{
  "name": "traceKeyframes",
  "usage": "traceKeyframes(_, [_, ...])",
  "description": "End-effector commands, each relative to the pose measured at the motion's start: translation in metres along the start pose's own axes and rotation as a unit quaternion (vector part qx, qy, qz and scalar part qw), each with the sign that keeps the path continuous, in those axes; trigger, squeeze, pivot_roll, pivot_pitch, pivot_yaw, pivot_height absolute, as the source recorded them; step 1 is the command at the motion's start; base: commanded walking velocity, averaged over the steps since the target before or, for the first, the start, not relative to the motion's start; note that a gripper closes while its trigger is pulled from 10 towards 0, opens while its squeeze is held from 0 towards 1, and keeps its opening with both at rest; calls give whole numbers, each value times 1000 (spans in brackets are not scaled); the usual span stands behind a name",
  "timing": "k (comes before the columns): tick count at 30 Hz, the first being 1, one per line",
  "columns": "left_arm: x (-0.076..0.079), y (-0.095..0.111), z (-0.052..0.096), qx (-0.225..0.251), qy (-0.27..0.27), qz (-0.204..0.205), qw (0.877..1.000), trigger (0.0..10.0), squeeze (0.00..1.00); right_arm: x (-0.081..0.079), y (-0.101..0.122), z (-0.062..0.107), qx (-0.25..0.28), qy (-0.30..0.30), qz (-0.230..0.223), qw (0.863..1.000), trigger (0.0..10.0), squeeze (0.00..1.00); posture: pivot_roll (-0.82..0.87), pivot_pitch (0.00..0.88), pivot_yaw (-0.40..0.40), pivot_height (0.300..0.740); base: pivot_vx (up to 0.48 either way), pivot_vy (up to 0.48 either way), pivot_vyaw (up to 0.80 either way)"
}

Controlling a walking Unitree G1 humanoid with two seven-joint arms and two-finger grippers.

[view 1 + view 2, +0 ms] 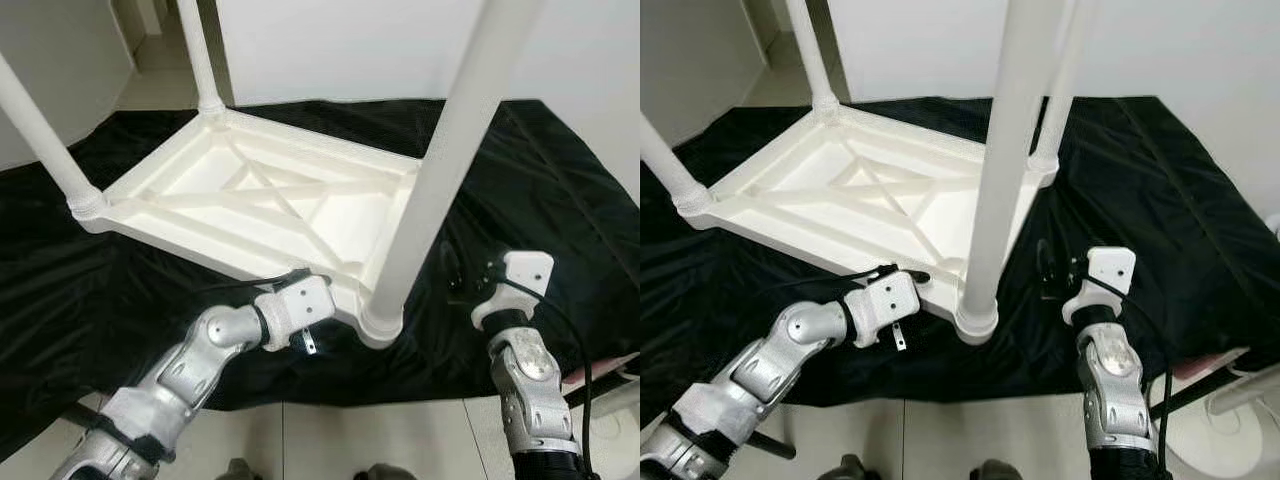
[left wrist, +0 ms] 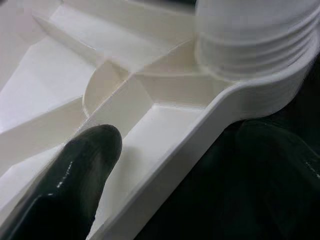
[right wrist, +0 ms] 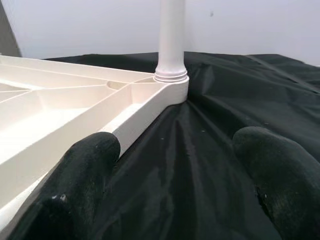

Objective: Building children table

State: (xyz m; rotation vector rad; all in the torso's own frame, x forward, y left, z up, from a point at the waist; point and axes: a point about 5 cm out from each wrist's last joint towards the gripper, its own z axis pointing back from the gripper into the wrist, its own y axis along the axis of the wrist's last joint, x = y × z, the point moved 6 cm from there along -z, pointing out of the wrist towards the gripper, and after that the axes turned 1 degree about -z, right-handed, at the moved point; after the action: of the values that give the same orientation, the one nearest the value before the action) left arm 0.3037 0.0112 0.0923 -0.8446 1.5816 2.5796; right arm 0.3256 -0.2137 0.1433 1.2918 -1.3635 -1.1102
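The upturned table (image 1: 250, 195) is lying on the black sheet (image 1: 520, 180), four legs fitted. Its near rim is being straddled by the left gripper (image 2: 165, 170), fingers spread; the right gripper (image 3: 175, 190) is being held released beside it. The rim should be gripped squarely; open room is lying rightward.

The left arm reaches forward and inward, its wrist bent, with the left gripper (image 2: 150, 165) spread wide, 1 of its 2 black fingers (image 2: 75, 175) over the near rim of the upturned table (image 1: 200, 220) and the other outside it. The right arm (image 1: 525, 375) rises near upright, and the right gripper (image 3: 175, 165) is parted beside the table's right edge, touching nothing.
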Motion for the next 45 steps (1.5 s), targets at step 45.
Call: traceKeyframes(45, [-48,42,-42,30,125,109,986,10000,0,9,19,48,-75,226,53,970,10000,0,-170,58,107,740,0,0,0])
